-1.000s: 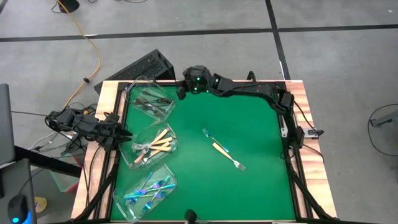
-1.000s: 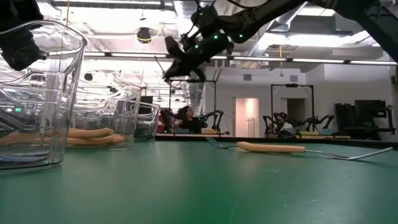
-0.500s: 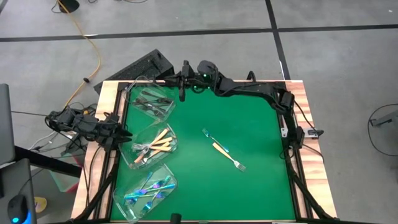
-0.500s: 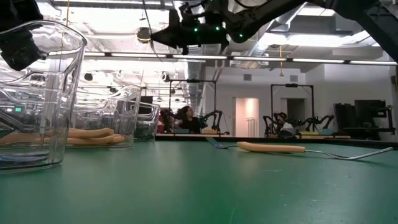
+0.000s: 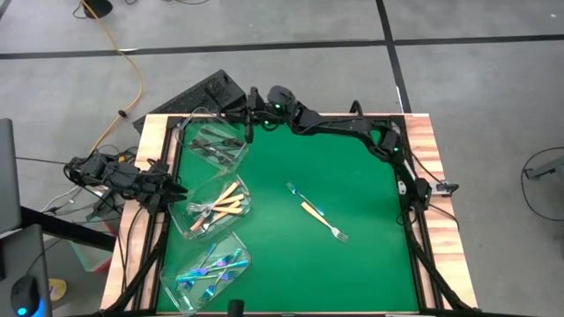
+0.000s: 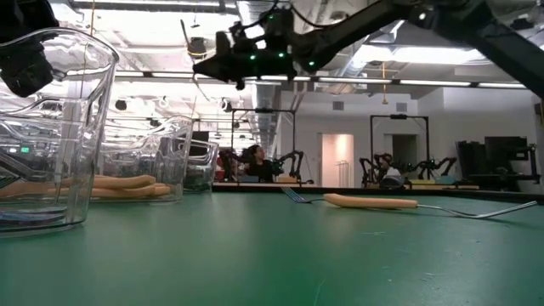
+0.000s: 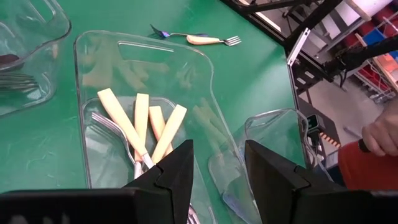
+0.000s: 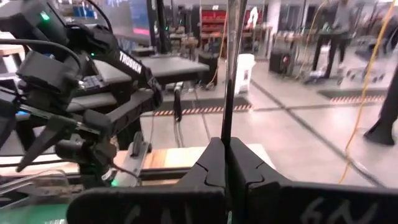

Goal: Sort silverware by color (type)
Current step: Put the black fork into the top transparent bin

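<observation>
High view: the right hand (image 5: 248,123), pinching what looks like a dark fork (image 8: 231,68), has swung left to the surface's (image 5: 352,194) upper edge above the top tub (image 5: 216,145), the left hand (image 5: 174,189) spread at left, two forks (image 5: 315,211) mid-green.

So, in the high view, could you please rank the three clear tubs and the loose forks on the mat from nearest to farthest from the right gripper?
From the right gripper, shut on a dark fork:
1. Tub of grey forks, just beside it, far-left corner.
2. Tub of cream-handled forks, middle left.
3. Loose forks, mat centre.
4. Tub of blue forks, near-left corner.
</observation>
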